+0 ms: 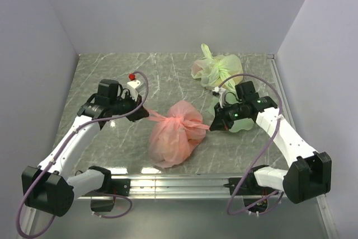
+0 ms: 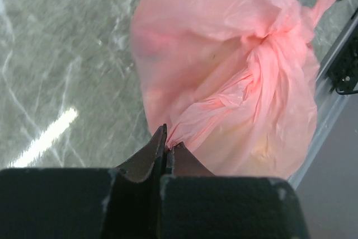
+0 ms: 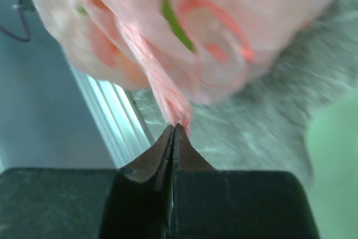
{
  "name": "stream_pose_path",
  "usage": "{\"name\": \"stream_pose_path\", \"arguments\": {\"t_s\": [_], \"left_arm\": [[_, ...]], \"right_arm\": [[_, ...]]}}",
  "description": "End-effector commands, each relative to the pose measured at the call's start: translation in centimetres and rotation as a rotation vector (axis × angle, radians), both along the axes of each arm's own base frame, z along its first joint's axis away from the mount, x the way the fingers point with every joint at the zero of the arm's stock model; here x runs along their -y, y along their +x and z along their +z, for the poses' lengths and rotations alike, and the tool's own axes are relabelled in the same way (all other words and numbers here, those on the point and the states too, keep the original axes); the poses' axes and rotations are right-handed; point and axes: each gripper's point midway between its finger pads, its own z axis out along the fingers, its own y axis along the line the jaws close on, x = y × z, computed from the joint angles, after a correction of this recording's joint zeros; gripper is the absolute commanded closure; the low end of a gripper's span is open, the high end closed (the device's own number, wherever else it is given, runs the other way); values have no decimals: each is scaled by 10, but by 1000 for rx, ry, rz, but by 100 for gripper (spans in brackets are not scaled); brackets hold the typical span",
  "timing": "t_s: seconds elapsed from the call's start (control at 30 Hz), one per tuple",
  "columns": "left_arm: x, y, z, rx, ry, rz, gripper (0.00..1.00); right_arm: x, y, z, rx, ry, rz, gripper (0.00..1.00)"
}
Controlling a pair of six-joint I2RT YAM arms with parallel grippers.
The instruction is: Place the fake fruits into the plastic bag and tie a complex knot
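Grey marbled tabletop [image 1: 112, 76] held the knotted pink plastic bag [image 1: 174, 138] at centre, fake fruits [image 3: 173, 23] showing through. Your left gripper [image 1: 146, 114] and right gripper [image 1: 211, 127] each clamped a twisted strand of it, on opposite sides.

The grey-green marbled table [image 1: 168, 76] carries a bulging pink plastic bag [image 1: 176, 135], a knotted pale green plastic bag [image 1: 215, 68] and a pale green plate [image 1: 241, 126].
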Motion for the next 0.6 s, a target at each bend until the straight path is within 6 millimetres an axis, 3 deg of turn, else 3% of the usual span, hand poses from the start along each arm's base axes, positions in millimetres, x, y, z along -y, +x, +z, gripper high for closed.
{"name": "stream_pose_path", "arguments": {"t_s": [0.0,0.33,0.43,0.47,0.5,0.53,0.57], "left_arm": [[-41,10,-19,11,108,147,100],[-66,24,-42,-40,237,226,100],[-60,24,-34,-16,205,197,100],[-47,17,-25,-9,145,130,100],[-41,13,-20,-1,119,89,95],[-35,10,-12,14,90,53,82],[-29,6,-3,28,52,18,75]], "right_arm": [[34,-1,-14,-26,-148,-27,100],[51,9,-22,-20,-270,-25,100],[44,18,-15,22,-277,-11,100],[36,18,-7,41,-257,13,100],[30,18,-3,50,-250,32,100],[24,13,1,35,-236,56,91],[18,15,10,43,-210,70,80]]}}
